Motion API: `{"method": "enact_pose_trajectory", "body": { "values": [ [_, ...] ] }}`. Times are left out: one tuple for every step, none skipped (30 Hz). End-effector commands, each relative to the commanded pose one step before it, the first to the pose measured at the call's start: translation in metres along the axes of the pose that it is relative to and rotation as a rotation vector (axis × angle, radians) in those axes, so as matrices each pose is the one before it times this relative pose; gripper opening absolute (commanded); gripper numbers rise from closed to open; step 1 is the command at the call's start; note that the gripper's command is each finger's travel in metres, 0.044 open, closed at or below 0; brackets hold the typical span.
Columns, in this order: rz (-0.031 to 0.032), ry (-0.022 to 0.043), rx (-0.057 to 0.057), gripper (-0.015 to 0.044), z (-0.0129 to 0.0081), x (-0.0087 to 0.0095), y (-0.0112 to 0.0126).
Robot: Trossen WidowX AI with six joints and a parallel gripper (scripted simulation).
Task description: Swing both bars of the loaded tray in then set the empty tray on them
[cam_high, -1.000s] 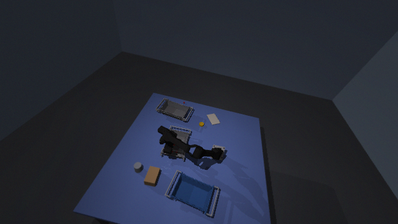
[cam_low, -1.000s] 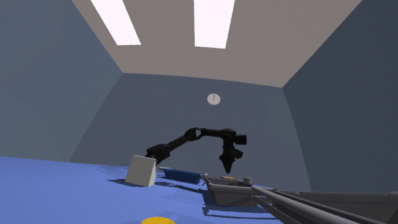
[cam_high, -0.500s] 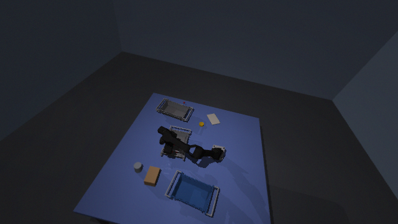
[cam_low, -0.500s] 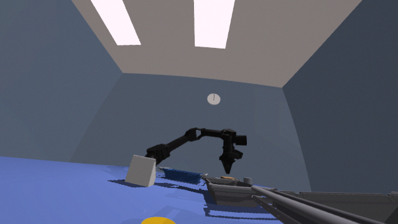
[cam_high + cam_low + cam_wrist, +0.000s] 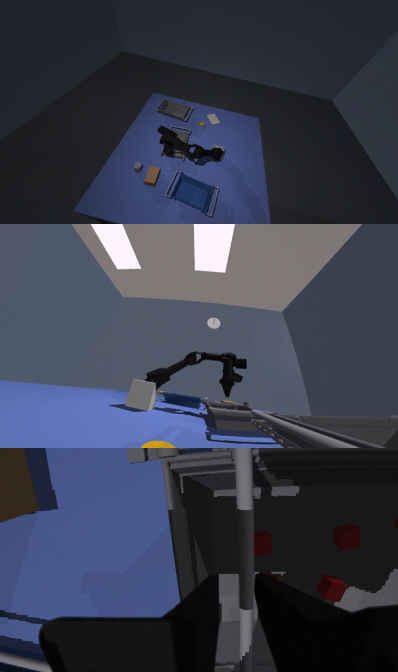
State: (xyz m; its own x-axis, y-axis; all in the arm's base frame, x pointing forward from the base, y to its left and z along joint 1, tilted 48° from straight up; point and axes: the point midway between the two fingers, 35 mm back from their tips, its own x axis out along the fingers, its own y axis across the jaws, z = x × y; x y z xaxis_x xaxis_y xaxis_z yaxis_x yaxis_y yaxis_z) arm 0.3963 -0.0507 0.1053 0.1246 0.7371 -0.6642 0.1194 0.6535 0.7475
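A pale bar [image 5: 245,543] crosses above the dark tray [image 5: 300,513], seemingly between the pincer's [image 5: 237,577] tips, near red blocks [image 5: 347,537].
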Motion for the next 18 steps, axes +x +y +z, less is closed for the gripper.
{"method": "enact_pose_trajectory", "body": {
  "values": [
    [0.00007,-0.01496,0.0608,0.0087,0.00129,-0.02077,-0.00204],
    [0.00148,0.01673,-0.0435,0.0087,-0.00092,0.01646,-0.00069],
    [-0.00300,-0.00164,-0.0014,0.0087,0.00250,-0.00091,-0.00925],
    [-0.00466,-0.00246,-0.0023,0.0087,0.00364,-0.00141,-0.01560],
    [-0.00507,-0.00255,-0.0029,0.0087,0.00351,-0.00149,-0.01916],
    [-0.00443,-0.00212,-0.0030,0.0087,0.00251,-0.00122,-0.01941],
    [-0.00376,-0.00174,-0.0031,0.0087,0.00150,-0.00094,-0.01959],
    [-0.00307,-0.00140,-0.0032,0.0087,0.00048,-0.00065,-0.01971],
    [-0.00226,-0.00106,-0.0032,0.0087,-0.00049,-0.00033,-0.01870],
    [-0.00165,-0.00087,-0.0035,0.0087,-0.00147,-0.00004,-0.01928],
    [-0.00097,-0.00070,-0.0037,0.0087,-0.00251,0.00028,-0.01966],
    [-0.00174,-0.00023,-0.0058,0.0087,-0.00305,0.00061,-0.01726],
    [-0.00118,-0.00007,-0.0059,0.0087,-0.00384,0.00091,-0.01704],
    [-0.00060,0.00005,-0.0060,0.0087,-0.00463,0.00121,-0.01683],
    [0.00076,-0.00006,-0.0050,0.0087,-0.00538,0.00148,-0.01651],
    [0.00341,-0.00065,-0.0019,0.0087,-0.00599,0.00167,-0.01582],
    [0.00403,-0.00089,0.0000,0.0087,-0.00504,0.00142,-0.01189],
    [0.00257,-0.00059,-0.0001,0.0087,-0.00319,0.00092,-0.00704]
  ]
}}
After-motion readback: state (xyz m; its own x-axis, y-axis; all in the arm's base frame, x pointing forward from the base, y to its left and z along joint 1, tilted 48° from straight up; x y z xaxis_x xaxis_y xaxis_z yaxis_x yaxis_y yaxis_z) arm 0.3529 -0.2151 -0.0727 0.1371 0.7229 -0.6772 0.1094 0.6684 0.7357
